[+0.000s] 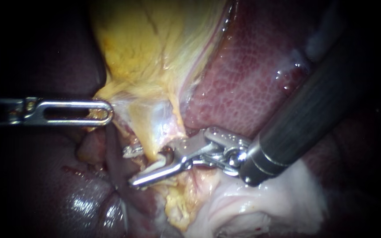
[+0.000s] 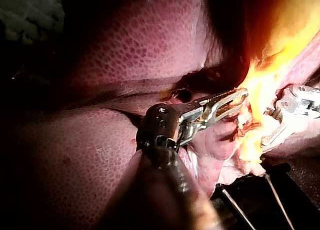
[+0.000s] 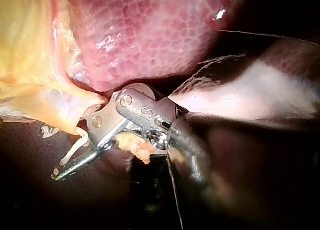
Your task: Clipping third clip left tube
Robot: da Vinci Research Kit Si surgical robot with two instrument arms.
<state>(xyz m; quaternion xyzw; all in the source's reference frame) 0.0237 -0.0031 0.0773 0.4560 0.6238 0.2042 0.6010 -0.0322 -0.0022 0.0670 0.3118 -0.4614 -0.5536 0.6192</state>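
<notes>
- Right instrument (image 1: 151, 167) is seen in the endoscope view with jaws narrowly parted around a pale tube (image 1: 156, 164), which is not gripped. A clip (image 1: 131, 151) is set just beside. Yellow tissue (image 1: 155, 48) is clamped by the left instrument (image 1: 105, 111).
- From the left wrist, the left instrument (image 2: 243, 100) is shown closed on that tissue's edge, above wet liver (image 2: 125, 49).
- From the right wrist, the tube (image 3: 80, 140) is laid across the lower jaw. It is judged soft, slick and easily torn, and best taken squarely on bare length. Little room is left beneath the liver (image 3: 150, 34).
</notes>
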